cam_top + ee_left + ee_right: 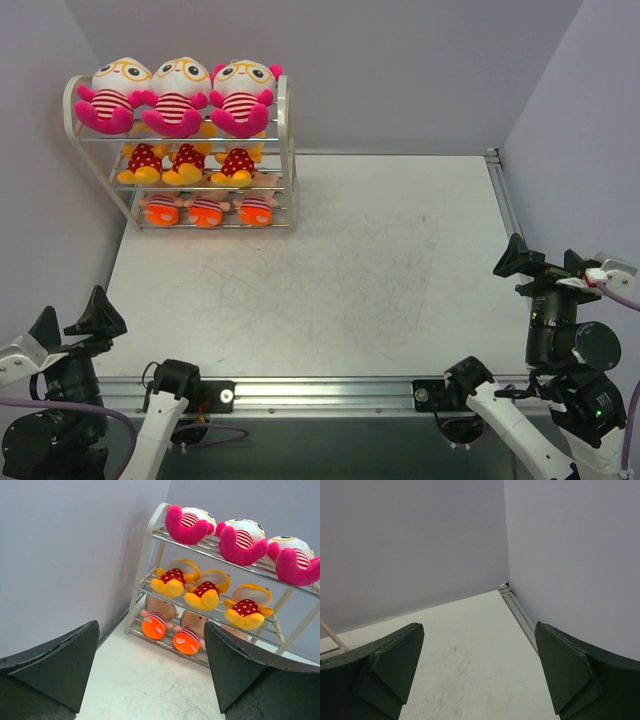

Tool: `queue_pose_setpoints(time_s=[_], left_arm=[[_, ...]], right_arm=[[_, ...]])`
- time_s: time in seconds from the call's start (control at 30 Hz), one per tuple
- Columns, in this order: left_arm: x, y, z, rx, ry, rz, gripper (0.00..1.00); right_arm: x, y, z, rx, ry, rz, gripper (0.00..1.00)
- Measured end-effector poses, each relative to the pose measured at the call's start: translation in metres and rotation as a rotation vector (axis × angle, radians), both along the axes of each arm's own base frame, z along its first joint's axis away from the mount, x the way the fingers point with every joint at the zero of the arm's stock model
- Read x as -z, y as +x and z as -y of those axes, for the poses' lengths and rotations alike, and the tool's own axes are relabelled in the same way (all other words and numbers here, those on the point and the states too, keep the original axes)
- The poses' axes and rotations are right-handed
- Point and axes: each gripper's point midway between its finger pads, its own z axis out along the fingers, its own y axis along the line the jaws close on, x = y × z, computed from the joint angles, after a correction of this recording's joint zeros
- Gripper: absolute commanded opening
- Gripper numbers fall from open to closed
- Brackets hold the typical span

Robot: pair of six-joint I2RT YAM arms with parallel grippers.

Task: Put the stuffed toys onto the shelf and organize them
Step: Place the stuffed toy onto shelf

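Top external view: at the near left corner, the left gripper (72,318) is seen with its jaws spread wide apart, empty. At the near right, the right gripper (545,262) is likewise seen fully parted and empty. Both are positioned well apart from the shelf (288,150). Beyond them, the scuffed table (380,280) is spread out. In the far left corner, the shelf is set close to the walls (400,70), and all nine stuffed toys (188,160) are seated on it. Three pink toys (178,95) are lined up on the top tier, three yellow-orange toys (237,162) in red dotted dresses on the middle tier, and three orange-panted toys (207,211) on the bottom tier.
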Motion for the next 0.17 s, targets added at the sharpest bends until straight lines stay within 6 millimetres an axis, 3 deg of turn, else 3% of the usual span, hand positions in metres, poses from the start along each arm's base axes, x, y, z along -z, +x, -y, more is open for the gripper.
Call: queue_pose_setpoints(time_s=[0.17], left_arm=[[0.0030, 0.0009, -0.0016, -0.001, -0.011, -0.002, 0.94]], right_arm=[[-0.0022, 0.0000, 0.0003, 0.001, -0.004, 0.007, 0.99]])
